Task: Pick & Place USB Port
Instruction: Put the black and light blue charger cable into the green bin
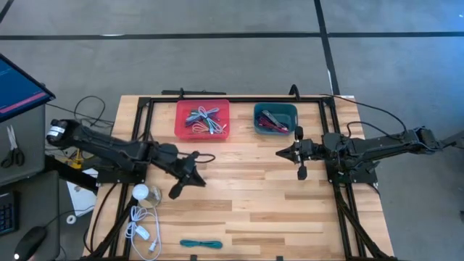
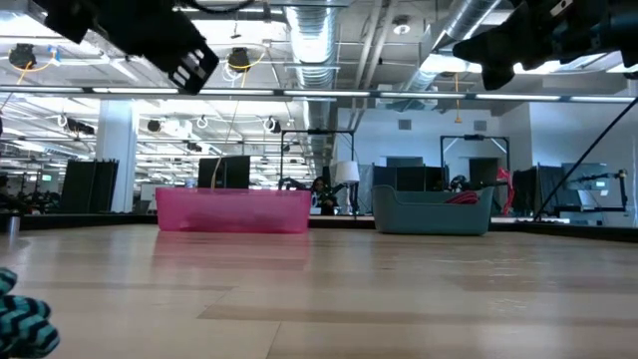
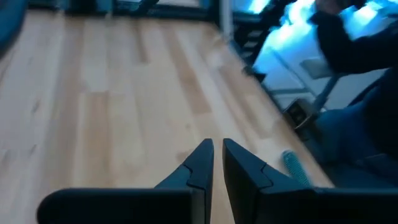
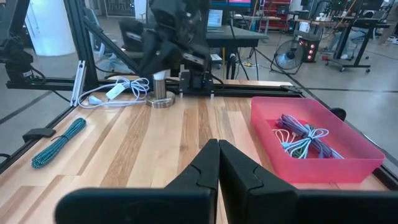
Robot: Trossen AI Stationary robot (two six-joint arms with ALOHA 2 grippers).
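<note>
A coiled teal braided cable [image 1: 201, 244] lies flat near the table's near edge; it also shows in the left wrist view [image 3: 295, 167], the right wrist view [image 4: 59, 143] and the low view [image 2: 25, 324]. My left gripper [image 1: 202, 180] [image 3: 217, 155] hangs above the table's left-middle, shut on nothing, far side of that cable. My right gripper [image 1: 280, 153] [image 4: 217, 152] is raised over the table's right-middle, in front of the teal bin, also shut on nothing. Both hang high in the low view, the left gripper [image 2: 189, 60] and the right gripper [image 2: 483, 55].
A pink bin [image 1: 203, 119] [image 4: 317, 140] with several bundled cables and a teal bin [image 1: 275, 119] holding red cables stand by the far edge. A white cable [image 1: 141, 226] [image 4: 118, 90] and a round white puck [image 1: 141, 193] lie at the near left corner. Bare wood lies between the arms.
</note>
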